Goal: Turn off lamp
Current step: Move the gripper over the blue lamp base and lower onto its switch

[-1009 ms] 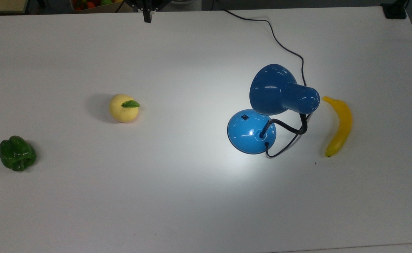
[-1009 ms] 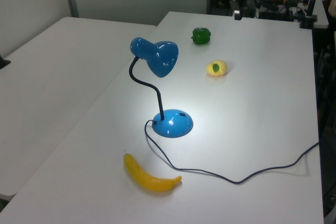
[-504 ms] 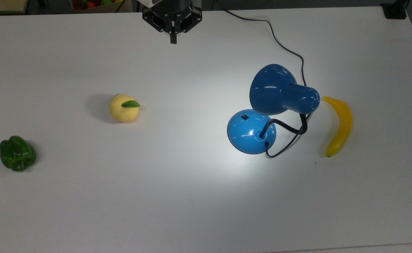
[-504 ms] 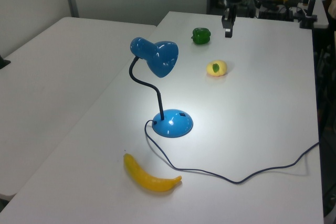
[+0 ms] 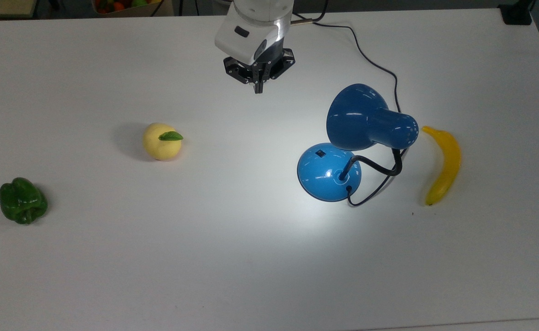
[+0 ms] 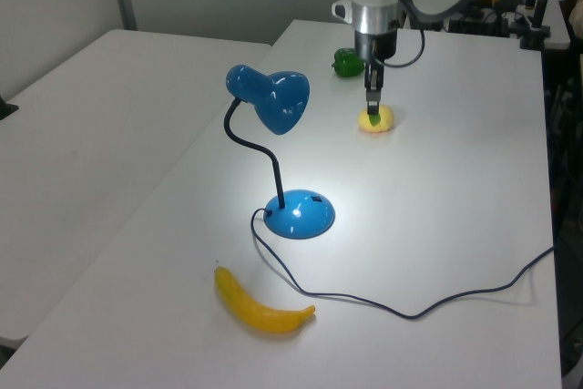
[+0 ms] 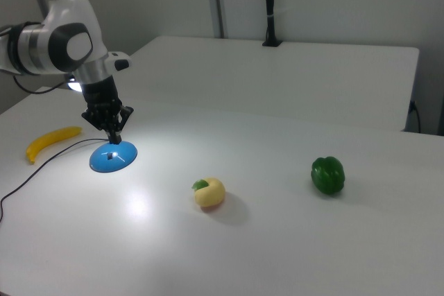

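The lamp is lit and throws a bright pool on the white table (image 5: 251, 257). Its glossy blue shade (image 5: 365, 117) hangs on a black gooseneck over the round blue base (image 5: 326, 174), which carries a small black switch (image 5: 320, 153). The left view has the shade (image 6: 269, 97) above the base (image 6: 301, 214). My gripper (image 5: 258, 89) points down with its fingers shut together and nothing between them. It hangs above the table toward the top view's upper left of the base, apart from the lamp. In the right view the gripper (image 7: 114, 136) is just above the base (image 7: 112, 157).
A yellow banana (image 5: 444, 165) lies right of the lamp in the top view. A pale yellow fruit with a green leaf (image 5: 162, 141) and a green pepper (image 5: 22, 200) sit further left. The black cord (image 5: 370, 59) runs from the base to the table's far edge.
The arm has come in from the far table edge, moving the shut gripper toward the lamp base. The lamp, still lit, and the fruit have not moved.
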`<act>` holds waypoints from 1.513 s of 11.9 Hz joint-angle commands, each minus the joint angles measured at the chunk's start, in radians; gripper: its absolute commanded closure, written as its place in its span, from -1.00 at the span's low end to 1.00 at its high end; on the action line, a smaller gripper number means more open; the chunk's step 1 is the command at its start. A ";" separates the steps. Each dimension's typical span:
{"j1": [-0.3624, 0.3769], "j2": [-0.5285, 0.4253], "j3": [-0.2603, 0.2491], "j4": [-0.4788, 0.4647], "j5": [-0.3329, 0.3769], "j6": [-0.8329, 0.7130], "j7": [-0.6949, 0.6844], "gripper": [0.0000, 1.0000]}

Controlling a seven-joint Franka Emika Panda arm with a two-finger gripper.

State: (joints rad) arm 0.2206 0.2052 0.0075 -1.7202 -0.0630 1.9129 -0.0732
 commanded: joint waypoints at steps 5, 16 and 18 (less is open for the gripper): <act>0.006 0.127 0.086 -0.055 0.003 0.276 -0.069 1.00; 0.023 0.232 0.121 -0.056 0.002 0.520 -0.091 1.00; 0.025 0.232 0.121 -0.056 0.002 0.520 -0.091 1.00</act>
State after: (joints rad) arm 0.2391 0.4422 0.1319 -1.7670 -0.0633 2.4102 -0.1361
